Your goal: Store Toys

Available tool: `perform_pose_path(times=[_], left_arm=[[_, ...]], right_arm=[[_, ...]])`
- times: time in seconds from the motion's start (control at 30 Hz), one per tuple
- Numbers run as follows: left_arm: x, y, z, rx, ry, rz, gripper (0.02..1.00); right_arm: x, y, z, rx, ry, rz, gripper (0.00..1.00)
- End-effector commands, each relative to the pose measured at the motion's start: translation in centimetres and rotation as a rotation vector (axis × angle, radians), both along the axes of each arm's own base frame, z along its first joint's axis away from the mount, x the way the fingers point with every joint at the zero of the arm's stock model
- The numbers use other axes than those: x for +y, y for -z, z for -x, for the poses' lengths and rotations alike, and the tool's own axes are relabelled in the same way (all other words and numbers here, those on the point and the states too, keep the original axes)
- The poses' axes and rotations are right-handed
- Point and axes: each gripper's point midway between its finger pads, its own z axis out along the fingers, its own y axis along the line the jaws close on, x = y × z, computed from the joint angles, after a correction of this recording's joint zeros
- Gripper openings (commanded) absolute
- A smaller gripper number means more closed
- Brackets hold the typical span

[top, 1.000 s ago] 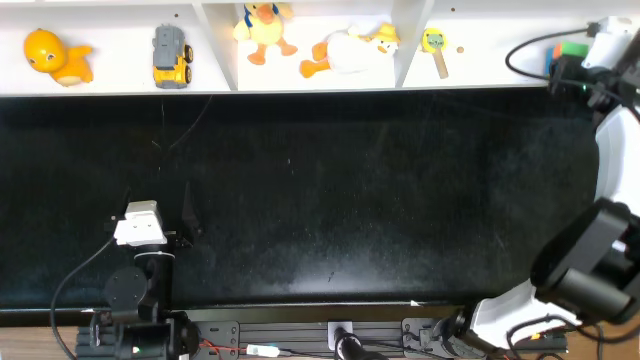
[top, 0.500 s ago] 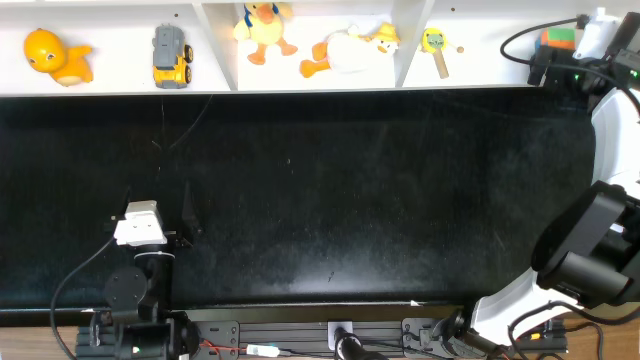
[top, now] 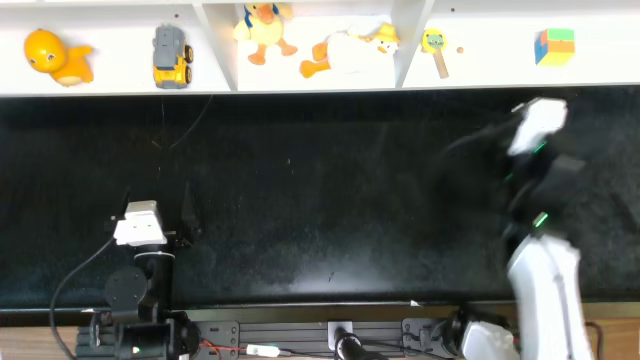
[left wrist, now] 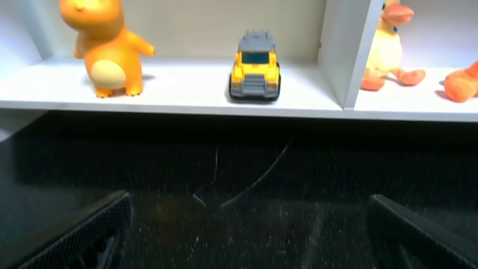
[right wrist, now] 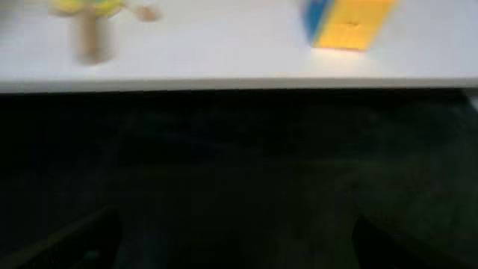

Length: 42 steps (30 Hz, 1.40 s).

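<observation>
The black surface (top: 320,200) is stretching across the top view, and the white shelf (top: 300,85) is running along its far edge, holding every toy in sight, so the storing is looking close to finished. The left end effector (left wrist: 249,198) is resting low near its base with its fingers spread wide and nothing between them. The right end effector (right wrist: 235,218) is hanging over the surface in front of the shelf's right end, likewise released and empty. Among the toys, the white plush duck (top: 350,50) and the yellow plush duck (top: 262,28) are probably handling soft and light, best pinched around the body. The orange figure (top: 55,55) and the toy truck (top: 172,55) are looking rigid and smooth, the truck likely rolling unless gripped across its sides. The coloured cube (top: 555,45) is sitting in the rightmost compartment; it is appearing hard, light and slick, so two opposite flat faces would be suiting a grip. The small stick toy (top: 436,45) is lying in the same compartment. The top view is giving the whole row of compartments, while the left wrist view is showing the figure and truck standing upright from the front, and the right wrist view is showing the cube set near the shelf's front lip.
</observation>
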Motion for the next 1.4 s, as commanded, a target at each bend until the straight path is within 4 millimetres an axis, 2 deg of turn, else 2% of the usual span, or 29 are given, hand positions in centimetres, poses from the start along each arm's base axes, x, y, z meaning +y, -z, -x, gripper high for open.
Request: perform_pose_path(times=[0.03, 0.1, 0.2, 0.37, 0.5, 0.57, 0.77, 1.4], left_arm=[[0.2, 0.0, 0.0, -0.006, -0.010, 0.018, 0.998], [0.2, 0.0, 0.0, -0.006, -0.010, 0.018, 0.998], [0.2, 0.0, 0.0, -0.006, -0.010, 0.018, 0.998], [0.2, 0.0, 0.0, -0.006, -0.011, 0.018, 0.998], [0.2, 0.0, 0.0, -0.006, -0.010, 0.018, 0.996], [0.2, 0.0, 0.0, -0.006, -0.010, 0.018, 0.998], [0.2, 0.0, 0.0, -0.006, -0.010, 0.018, 0.996], [0.2, 0.0, 0.0, -0.006, -0.010, 0.018, 0.998]], right_arm=[[5.8, 0.0, 4.1, -0.131, -0.131, 0.049, 0.996], [7.4, -0.4, 5.3, -0.192, -0.181, 0.046, 0.996], [8.3, -1.3, 6.8, -0.293, -0.209, 0.045, 0.996], [8.1, -1.5, 8.3, -0.403, -0.199, 0.049, 0.996], [6.9, -1.0, 8.9, -0.446, -0.133, 0.075, 0.996], [6.3, -0.5, 9.1, -0.449, -0.096, 0.087, 0.996], [6.5, -3.3, 9.6, -0.570, -0.101, 0.080, 0.993], [6.5, -3.0, 9.6, -0.559, -0.101, 0.081, 0.998]])
